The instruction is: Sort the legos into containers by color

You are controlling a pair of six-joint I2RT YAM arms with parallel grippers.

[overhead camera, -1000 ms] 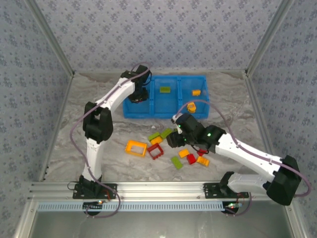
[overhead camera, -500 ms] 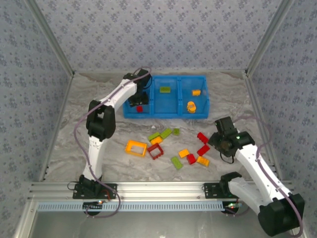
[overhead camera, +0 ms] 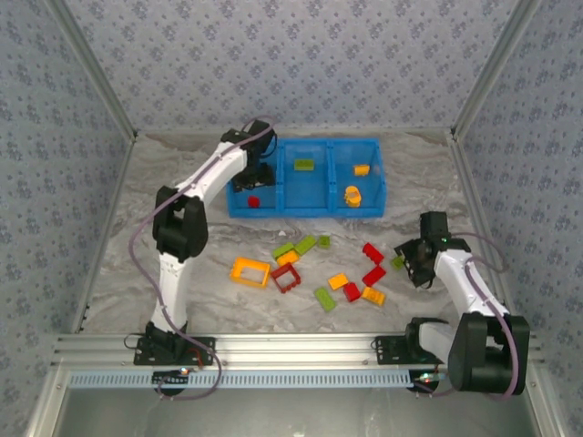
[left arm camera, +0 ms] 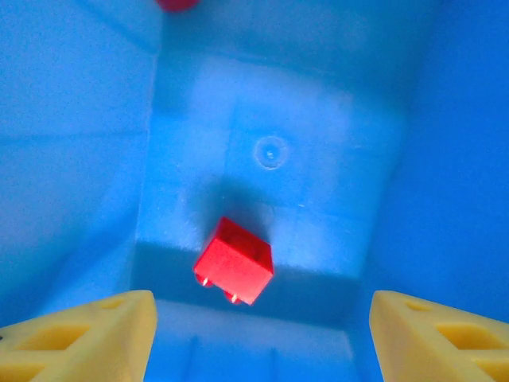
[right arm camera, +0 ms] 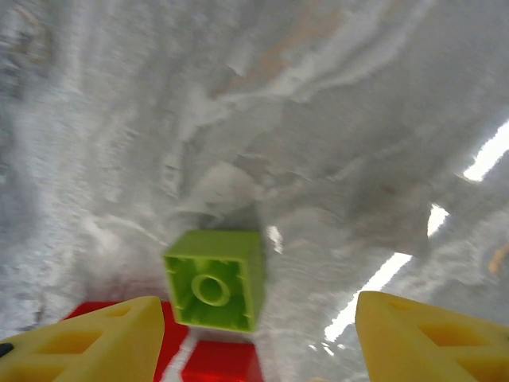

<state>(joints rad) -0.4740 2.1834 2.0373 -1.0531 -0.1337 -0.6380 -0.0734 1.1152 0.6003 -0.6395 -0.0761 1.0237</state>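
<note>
- Marbled grey table (overhead camera: 182, 182) fills the floor of a booth with patterned wallpaper walls (overhead camera: 301, 64) on three sides.
- Blue bin (overhead camera: 305, 211) sits at the far middle of the table, and its three compartments run side by side.
- Left arm (overhead camera: 196, 196) reaches out to the bin's left compartment; right arm (overhead camera: 465, 287) folds back over the table's right side.
- Left gripper (left arm camera: 261, 338) hangs inside that left compartment, yellow fingers (left arm camera: 79, 338) spread wide with nothing between them.
- Right gripper (right arm camera: 256, 322) hangs low over the table, fingers (right arm camera: 433, 334) also wide apart and gripping nothing.
- Loose legos (overhead camera: 314, 269) lie scattered on the table in front of the bin: an orange frame (overhead camera: 250, 271), a red frame (overhead camera: 286, 277), and small green, orange and red bricks.
- Sorted so far: a red brick (left arm camera: 233, 261) tilted on the left compartment's floor, a green brick (overhead camera: 303, 165) in the middle, two orange bricks (overhead camera: 362, 169) in the right.
- Lime green brick (right arm camera: 215, 278) shows between the right fingers, touching neither, with red bricks (right arm camera: 219, 362) just beside it.
</note>
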